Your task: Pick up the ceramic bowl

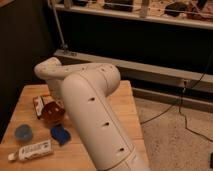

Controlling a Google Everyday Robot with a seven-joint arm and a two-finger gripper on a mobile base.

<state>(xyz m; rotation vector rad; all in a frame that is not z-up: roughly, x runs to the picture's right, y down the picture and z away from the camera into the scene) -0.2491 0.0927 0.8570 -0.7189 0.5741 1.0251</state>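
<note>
1. Camera view: wooden counter (125, 112) with the big white arm (95, 115) filling the foreground. It bends at an elbow upper left and drops down toward the counter's left side.
2. Ceramic bowl (50, 114): orange-red and glossy, upright on the left part of the counter, mouth up. It sits between a red-and-white packet (38, 104) behind it and a dark blue flat object (60, 134) in front.
3. Pincer (56, 102): at the end of the downward link, right over the bowl's far-right rim, very close or touching (contact not resolvable). Cannot tell whether it is open, closed or already gripping; the wrist hides that.
4. Key relation: the bowl lies directly below the pincer and slightly toward the camera-left side. Judged from this, the approach is vertical and needs almost no sideways travel.
5. The bowl is round, so it has no long axis to line up with. A grip over the rim wall looks like the sensible option.
6. Only one arm, so no choice of side.
7. Clutter: a blue cup (23, 133) front-left, apart from the bowl. A white tube (31, 150) lies near the front edge. The packet is the closest neighbour and could get nudged.
8. Stage guess: at or just before the grasp; the bowl is not lifted.
</note>
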